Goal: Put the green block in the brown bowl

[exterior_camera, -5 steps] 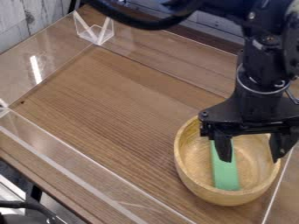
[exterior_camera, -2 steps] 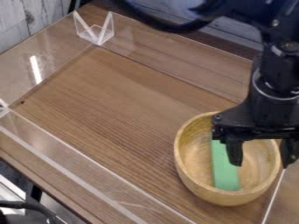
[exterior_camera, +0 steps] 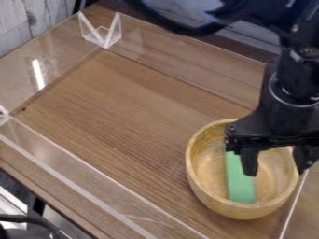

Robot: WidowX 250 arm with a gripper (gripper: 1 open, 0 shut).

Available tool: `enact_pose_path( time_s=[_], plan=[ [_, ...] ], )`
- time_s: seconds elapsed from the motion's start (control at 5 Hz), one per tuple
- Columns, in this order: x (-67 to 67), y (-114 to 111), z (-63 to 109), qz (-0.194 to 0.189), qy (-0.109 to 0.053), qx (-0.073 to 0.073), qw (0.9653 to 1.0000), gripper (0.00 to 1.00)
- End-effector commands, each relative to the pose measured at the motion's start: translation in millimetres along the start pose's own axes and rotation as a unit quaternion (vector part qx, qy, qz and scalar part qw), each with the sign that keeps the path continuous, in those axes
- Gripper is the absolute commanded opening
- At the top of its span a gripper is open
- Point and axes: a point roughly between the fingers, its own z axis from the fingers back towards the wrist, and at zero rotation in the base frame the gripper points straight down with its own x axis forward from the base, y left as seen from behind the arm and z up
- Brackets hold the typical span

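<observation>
The green block (exterior_camera: pixel 240 181), a flat bright green bar, lies inside the brown bowl (exterior_camera: pixel 203 179), slanting against its inner wall. The bowl, round, shallow and light tan wood with a thick rim, sits upright at the table's lower right.

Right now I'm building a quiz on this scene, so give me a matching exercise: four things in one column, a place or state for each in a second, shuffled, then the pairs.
Things:
1. green block
2. brown bowl
3. gripper
4. clear plastic stand

Places or states:
A. open, above the bowl, pointing down
B. at the far left edge of the table
C. lying inside the bowl
D. on the table's near right corner

Pairs: 1-C, 2-D, 3-A, 4-B
</observation>
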Motion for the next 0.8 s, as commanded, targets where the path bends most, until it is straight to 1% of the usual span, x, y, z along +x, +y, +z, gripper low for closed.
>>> enact_pose_path(
  time_s=[0.0,0.2,0.6],
  plan=[
    [8.2,-5.4,-4.4,0.026,-0.011,-0.003,0.9996,1.0],
    [11.9,-7.8,-15.6,0.047,-0.014,0.003,0.9988,1.0],
    [26.0,-13.3,-28.9,0.064,-0.016,0.013,0.9977,1.0]
  ],
)
